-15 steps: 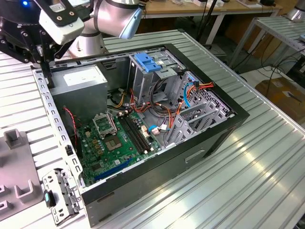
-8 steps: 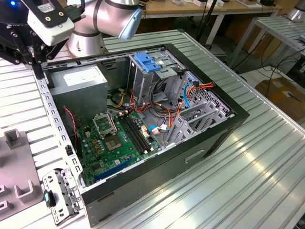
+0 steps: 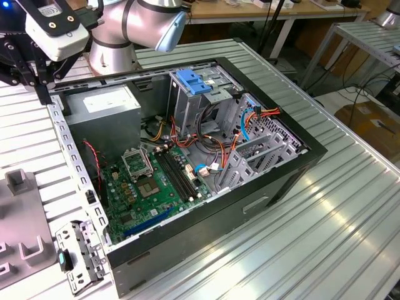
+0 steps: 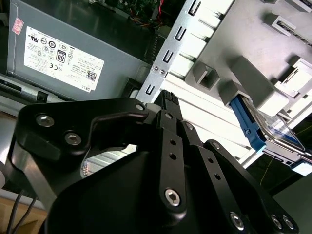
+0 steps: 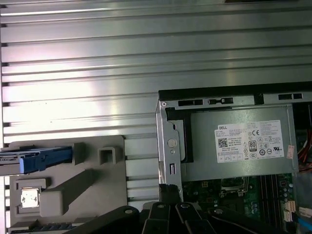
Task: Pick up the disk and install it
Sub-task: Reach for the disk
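Gripper (image 4: 168, 100), closed, hangs above case (image 5: 168, 141) rim, disk (image 4: 248, 124) slotted in grey holder (image 4: 243, 73) on table (image 5: 146, 48); judged stiff, weighty, shock-sensitive, so grip blue rail edges.

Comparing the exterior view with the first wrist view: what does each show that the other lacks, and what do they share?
Exterior view: the blue latch plate on top of the drive cage and the robot arm. First wrist view: the disk, sitting in a grey holder beside the case, not yet picked up. Both: the power supply with its white sticker, the green motherboard, part of the grey holder and the ribbed metal table.
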{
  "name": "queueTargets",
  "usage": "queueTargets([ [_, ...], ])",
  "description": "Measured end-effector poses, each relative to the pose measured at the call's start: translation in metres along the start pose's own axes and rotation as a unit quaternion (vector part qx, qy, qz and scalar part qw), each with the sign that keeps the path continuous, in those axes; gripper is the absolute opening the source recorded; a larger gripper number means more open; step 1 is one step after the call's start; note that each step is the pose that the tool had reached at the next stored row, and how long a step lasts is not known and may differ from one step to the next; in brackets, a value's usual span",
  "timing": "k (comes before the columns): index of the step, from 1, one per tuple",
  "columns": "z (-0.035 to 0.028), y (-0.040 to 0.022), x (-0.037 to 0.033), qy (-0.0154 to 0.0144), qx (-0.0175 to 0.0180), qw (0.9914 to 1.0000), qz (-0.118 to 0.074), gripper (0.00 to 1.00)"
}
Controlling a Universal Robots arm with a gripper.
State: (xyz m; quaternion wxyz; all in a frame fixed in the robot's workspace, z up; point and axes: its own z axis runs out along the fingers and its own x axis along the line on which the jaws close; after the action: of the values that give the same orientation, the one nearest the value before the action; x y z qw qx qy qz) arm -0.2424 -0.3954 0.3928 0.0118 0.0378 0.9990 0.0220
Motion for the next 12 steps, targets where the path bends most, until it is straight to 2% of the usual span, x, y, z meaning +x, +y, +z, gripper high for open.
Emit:
queueTargets([
  [12,-0.0001,-0.0002,0.0023,0.0,0.0,1.0,0.0,0.11],
])
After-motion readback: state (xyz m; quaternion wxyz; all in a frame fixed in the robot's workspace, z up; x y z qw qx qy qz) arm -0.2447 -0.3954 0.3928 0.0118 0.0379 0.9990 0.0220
